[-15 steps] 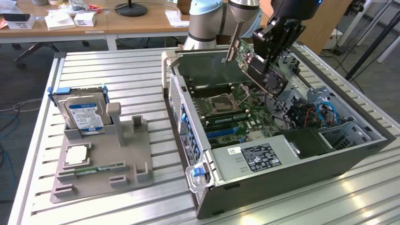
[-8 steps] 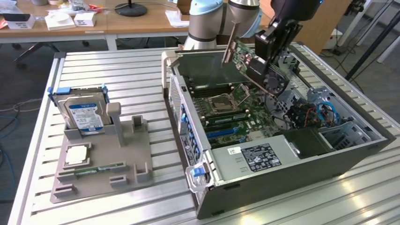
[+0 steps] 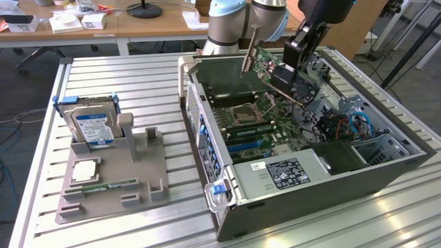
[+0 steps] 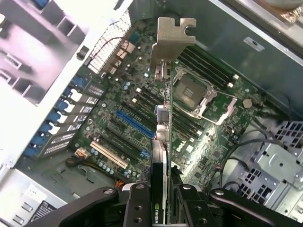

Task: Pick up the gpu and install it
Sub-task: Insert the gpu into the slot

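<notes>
My gripper [image 4: 161, 196] is clamped on the gpu [image 3: 270, 72], which hangs tilted above the motherboard [image 4: 213, 137] in the case [image 3: 331, 181], and as it seems off-line with the blue slot [image 4: 135, 124], pushing down crooked could jam its edge.

We record a grey holder [image 3: 148, 175] on the slatted table [image 3: 124, 77], toward the exterior view's left. A hard drive [image 3: 93, 126] with a blue label stands upright at its far end. A processor [image 3: 84, 170] lies flat nearer the front, with a green memory stick [image 3: 110, 186] seated on edge just beside it.
</notes>
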`<state>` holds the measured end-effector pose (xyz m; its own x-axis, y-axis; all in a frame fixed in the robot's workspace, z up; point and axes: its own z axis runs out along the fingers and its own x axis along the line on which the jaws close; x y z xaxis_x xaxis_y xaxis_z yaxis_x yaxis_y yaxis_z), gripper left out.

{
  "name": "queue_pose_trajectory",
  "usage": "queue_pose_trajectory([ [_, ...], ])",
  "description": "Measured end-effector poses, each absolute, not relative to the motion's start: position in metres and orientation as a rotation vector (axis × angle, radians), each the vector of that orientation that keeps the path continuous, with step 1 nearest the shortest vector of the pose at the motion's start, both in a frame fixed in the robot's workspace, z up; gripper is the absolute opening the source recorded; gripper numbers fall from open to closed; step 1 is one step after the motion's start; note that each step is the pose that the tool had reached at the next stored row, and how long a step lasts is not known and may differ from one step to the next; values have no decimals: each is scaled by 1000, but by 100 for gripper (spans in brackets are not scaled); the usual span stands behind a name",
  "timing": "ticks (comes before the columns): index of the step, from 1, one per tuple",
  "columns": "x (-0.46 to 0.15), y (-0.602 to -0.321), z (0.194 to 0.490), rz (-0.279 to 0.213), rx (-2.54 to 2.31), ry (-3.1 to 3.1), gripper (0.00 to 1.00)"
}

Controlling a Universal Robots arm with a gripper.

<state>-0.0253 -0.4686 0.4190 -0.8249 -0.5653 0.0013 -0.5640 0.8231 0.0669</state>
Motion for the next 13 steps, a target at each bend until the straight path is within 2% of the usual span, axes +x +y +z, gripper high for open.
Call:
queue_pose_trajectory([
  [13,-25,-469,417,-95,1245,-2853,26],
])
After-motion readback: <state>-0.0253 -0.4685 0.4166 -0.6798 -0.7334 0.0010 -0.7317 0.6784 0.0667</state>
